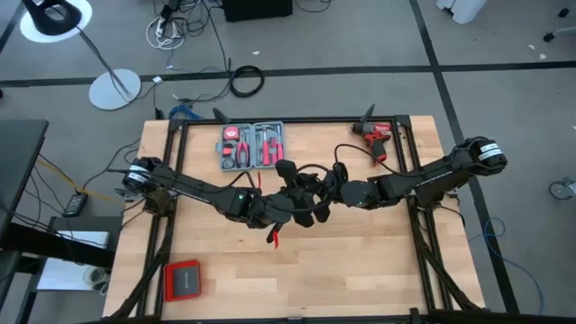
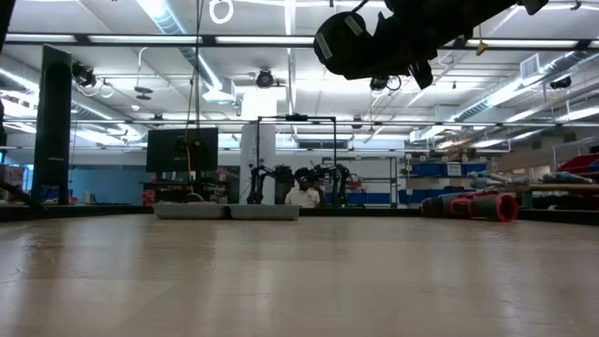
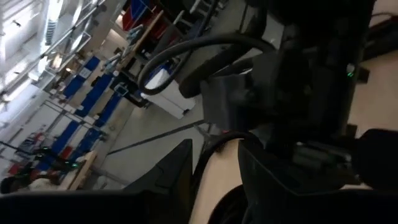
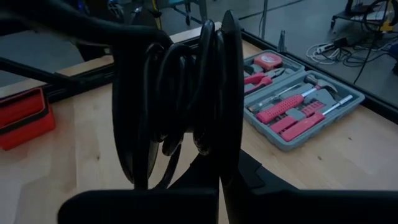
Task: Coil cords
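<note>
Plug block of the cable (image 4: 168,93): not visible to me. My left gripper (image 1: 301,205): fingertips hidden among the bunched loops.

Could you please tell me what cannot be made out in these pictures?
- Cord plug: hidden among the loops, right wrist view.
- Left gripper hold on the cord: lost in dark overlap, high view.
- Red item under the arms: too small.
- Cord, low view: cut off by the top edge.
</note>
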